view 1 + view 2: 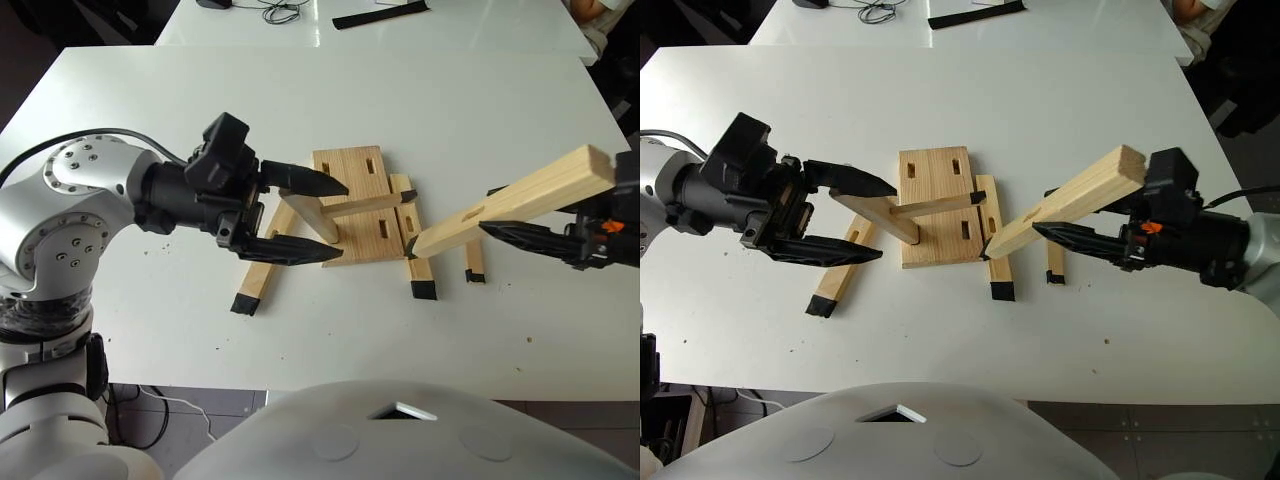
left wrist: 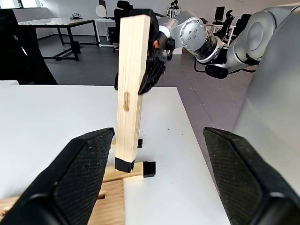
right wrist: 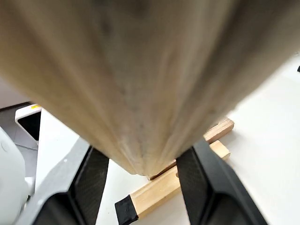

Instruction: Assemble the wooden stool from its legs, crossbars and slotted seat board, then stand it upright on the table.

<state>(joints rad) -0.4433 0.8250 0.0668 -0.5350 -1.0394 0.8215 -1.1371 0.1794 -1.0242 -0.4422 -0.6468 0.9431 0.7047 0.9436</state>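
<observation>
Early stage: one leg with crossbar stood on the seat board, left gripper open and empty, right gripper clamped on a second leg beside the board, remaining legs unfitted.

Leg and seat board raw pale wood; table seemingly smooth laminate.

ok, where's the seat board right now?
In the left eye view the seat board lies flat in the middle of the table, left edge by the open left gripper, a black-tipped leg along its right edge.
</observation>
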